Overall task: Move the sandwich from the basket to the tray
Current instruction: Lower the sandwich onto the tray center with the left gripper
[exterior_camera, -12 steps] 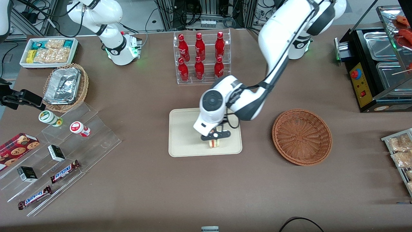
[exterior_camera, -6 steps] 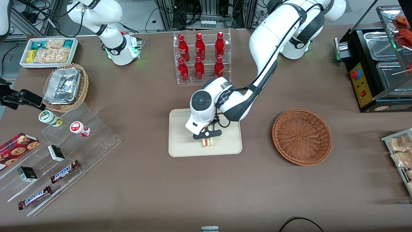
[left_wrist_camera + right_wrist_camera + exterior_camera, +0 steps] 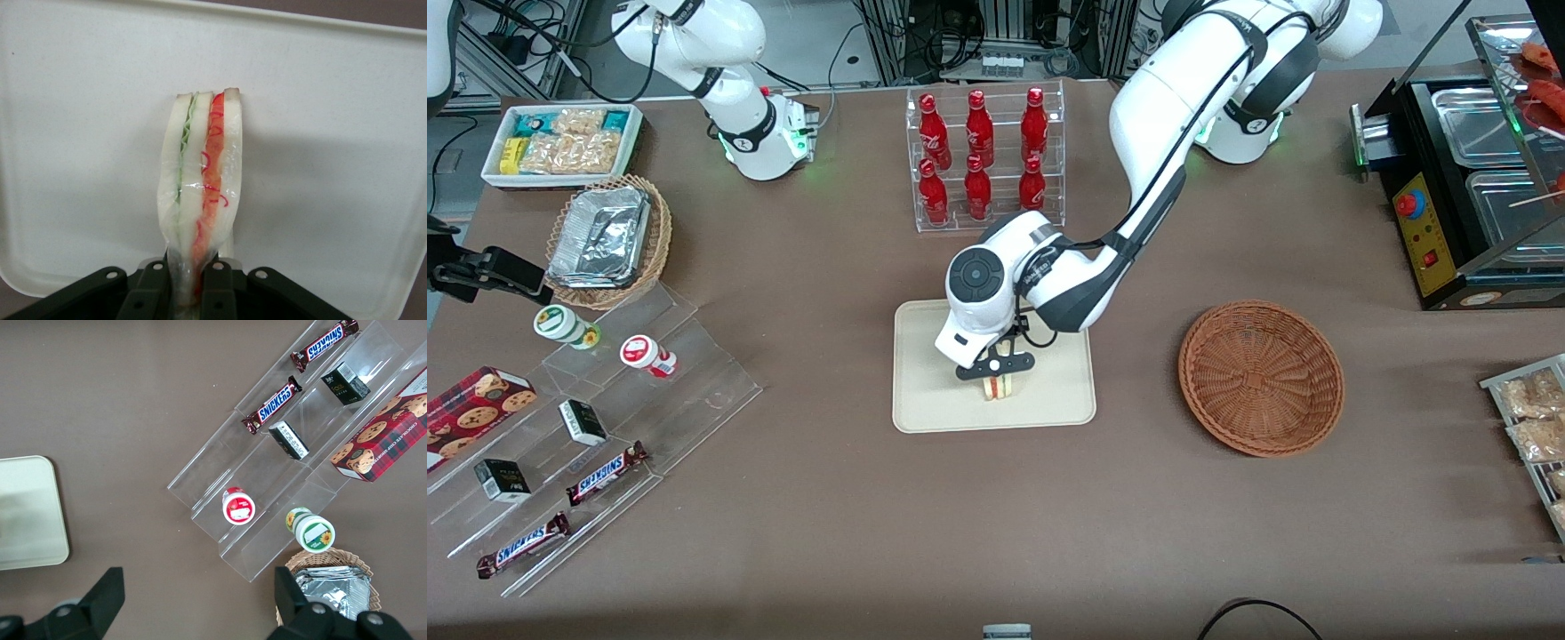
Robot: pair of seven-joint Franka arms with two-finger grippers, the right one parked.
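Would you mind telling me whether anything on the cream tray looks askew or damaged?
Only slightly: the clear-wrapped white-bread sandwich, over the cream rectangular tray, is pinched narrow where the left gripper clamps it, its layers fanning apart away from the fingers. Nothing looks spilled or torn.

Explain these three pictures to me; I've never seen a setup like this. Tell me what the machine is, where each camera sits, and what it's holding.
Two white robot arms stand at a brown table. The front view looks down on everything; the other two cameras ride on the arms' wrists. The working arm's gripper hangs over the cream tray, shut on a wrapped sandwich, as its wrist camera shows close up. The red-brown basket beside the tray holds nothing. Red bottles stand in a clear rack farther from the front camera. The parked arm's camera shows Snickers bars on clear steps.
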